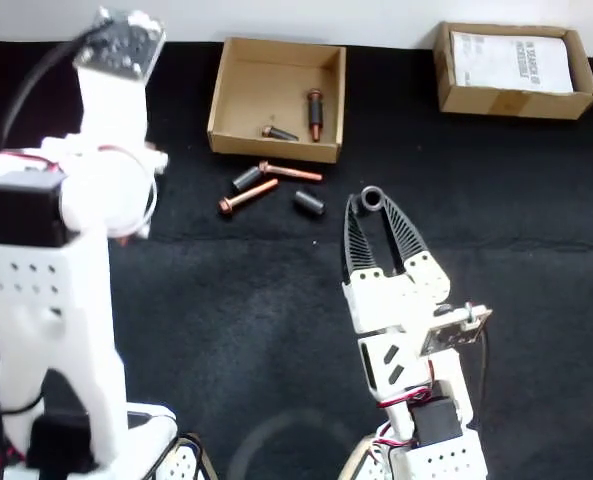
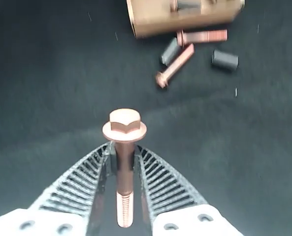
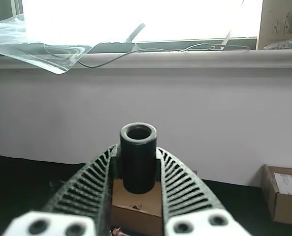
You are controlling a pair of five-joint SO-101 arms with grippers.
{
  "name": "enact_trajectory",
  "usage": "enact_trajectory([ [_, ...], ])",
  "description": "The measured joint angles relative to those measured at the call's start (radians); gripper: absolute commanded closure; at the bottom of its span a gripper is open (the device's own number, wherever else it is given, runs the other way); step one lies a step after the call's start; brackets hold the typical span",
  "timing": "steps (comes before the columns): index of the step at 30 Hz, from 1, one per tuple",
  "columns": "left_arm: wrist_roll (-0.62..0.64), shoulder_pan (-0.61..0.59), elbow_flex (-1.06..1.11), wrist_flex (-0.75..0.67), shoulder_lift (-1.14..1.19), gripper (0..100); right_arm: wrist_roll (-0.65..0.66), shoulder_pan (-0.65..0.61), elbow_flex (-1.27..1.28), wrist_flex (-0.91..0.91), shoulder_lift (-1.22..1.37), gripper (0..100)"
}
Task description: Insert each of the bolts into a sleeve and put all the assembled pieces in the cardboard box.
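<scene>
Mating step, I judge. The left tool (image 2: 124, 152) is closed on a copper bolt (image 2: 124, 127), head beyond its tips; the right tool (image 1: 372, 205) clamps a dark sleeve (image 3: 138, 157) at its tips, bore open. Next: bring shank and bore into line. The cardboard box (image 1: 271, 148) lies beyond the right tool.

Three loose bolts: a first bolt (image 1: 291, 172) and a second bolt (image 1: 247, 196) on the table (image 1: 226, 330), and a third bolt (image 2: 124, 129) pinched in the left gripper (image 2: 123, 147). Three loose sleeves: a first sleeve (image 1: 247, 179) and a second sleeve (image 1: 309, 203) beside them, and a third sleeve (image 3: 138, 157) pinched in the right gripper (image 3: 138, 150). Two cardboard boxes stand along the far edge: the middle box (image 1: 271, 148) holds one joined piece (image 1: 316, 113) and another joined piece (image 1: 278, 132) (hard to make out); the corner box (image 1: 511, 102) holds one sheet of paper (image 1: 511, 60).
</scene>
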Motion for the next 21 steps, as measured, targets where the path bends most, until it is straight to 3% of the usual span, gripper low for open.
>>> enact_trajectory([
  [8, 0.0, 0.152, 0.376, -0.002, -0.227, 99, -0.008, -0.018, 0.0, 0.11, 0.0, 99.1],
  [11, 0.0, 0.247, 0.503, -0.074, -0.288, 99, -0.008, -0.054, 0.0, 0.173, 0.0, 99.1],
  [15, 0.0, 0.322, 0.663, -0.301, -0.37, 99, -0.008, -0.098, 0.0, 0.215, 0.0, 99.1],
  [21, 0.0, 0.341, 0.945, -0.862, -0.489, 99, -0.008, -0.107, 0.0, 0.218, 0.0, 99.1],
])
